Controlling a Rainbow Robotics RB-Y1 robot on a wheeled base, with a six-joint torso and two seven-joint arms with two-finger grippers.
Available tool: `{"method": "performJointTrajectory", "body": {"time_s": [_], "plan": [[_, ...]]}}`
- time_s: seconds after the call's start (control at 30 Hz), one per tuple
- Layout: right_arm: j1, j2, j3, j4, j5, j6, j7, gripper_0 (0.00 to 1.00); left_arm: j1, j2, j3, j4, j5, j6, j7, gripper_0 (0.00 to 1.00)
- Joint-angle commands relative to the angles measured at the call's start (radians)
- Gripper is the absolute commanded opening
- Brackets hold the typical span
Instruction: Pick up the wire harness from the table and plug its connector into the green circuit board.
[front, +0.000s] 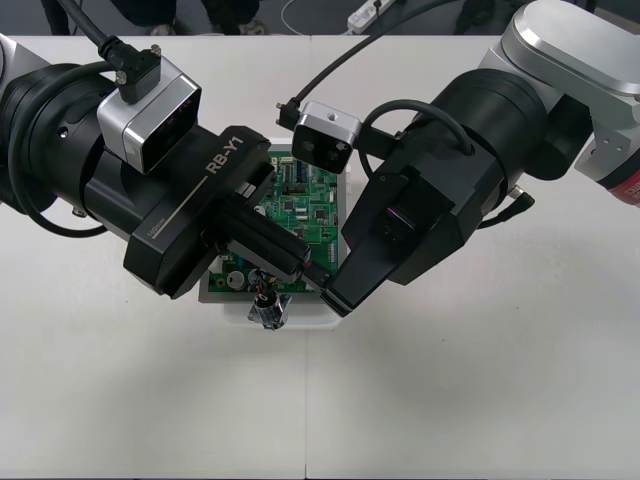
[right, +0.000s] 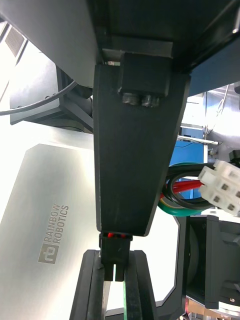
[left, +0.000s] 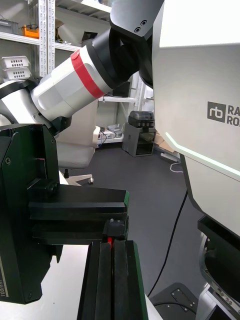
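Front view: both arms meet over the green circuit board (front: 315, 205), which sits on its white base (front: 218, 292) in the middle of the desk (front: 450, 400). The left end effector (front: 305, 268) comes from the left and the right end effector (front: 335, 297) from the right; their tips are almost touching above the near right part of the board. The wire harness (front: 265, 300) hangs at the near edge of the base. Its thin wires (front: 262, 290) run under the left tip, and the round metal socket (front: 268, 312) lies at the base's front rim. I cannot tell if the plug sits in the board.

Right wrist view: the right end effector (right: 115, 272) has its two fingers close together, and a small black plug (right: 115, 247) with red on top is clamped between them. A broad black finger (right: 135, 165) of the left arm stands just above the plug.

Left wrist view: the left end effector (left: 112, 270) is also closed — a thin red wire (left: 108, 241) shows between its fingers. A black finger (left: 75, 210) of the right arm lies across, just beside that tip.
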Motion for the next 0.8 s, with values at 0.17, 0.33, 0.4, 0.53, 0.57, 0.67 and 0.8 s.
{"method": "performJointTrajectory", "body": {"time_s": [0.17,0.33,0.4,0.53,0.57,0.67,0.8], "plan": [[-0.047,0.019,0.011,-0.022,-0.018,0.002,0.006,0.18,-0.041,0.023,-0.012,-0.003,0.006,0.042,-0.009,0.00],[-0.047,0.019,0.011,-0.021,-0.018,0.002,0.006,0.81,-0.042,0.021,-0.012,-0.003,0.006,0.042,-0.009,0.00],[-0.047,0.019,0.011,-0.021,-0.018,0.002,0.006,0.86,-0.042,0.021,-0.012,-0.003,0.006,0.042,-0.009,0.00],[-0.047,0.019,0.011,-0.021,-0.018,0.002,0.007,0.93,-0.042,0.023,-0.012,0.000,0.006,0.032,-0.010,0.00],[-0.047,0.019,0.011,-0.021,-0.018,0.002,0.007,0.94,-0.042,0.021,-0.012,0.000,0.006,0.031,-0.010,0.00],[-0.047,0.019,0.011,-0.021,-0.018,0.002,0.007,0.94,-0.041,0.021,-0.012,0.000,0.008,0.025,-0.010,0.00],[-0.047,0.019,0.011,-0.021,-0.018,0.002,0.007,0.94,-0.041,0.023,-0.010,0.006,0.014,0.003,-0.009,0.00]]}}
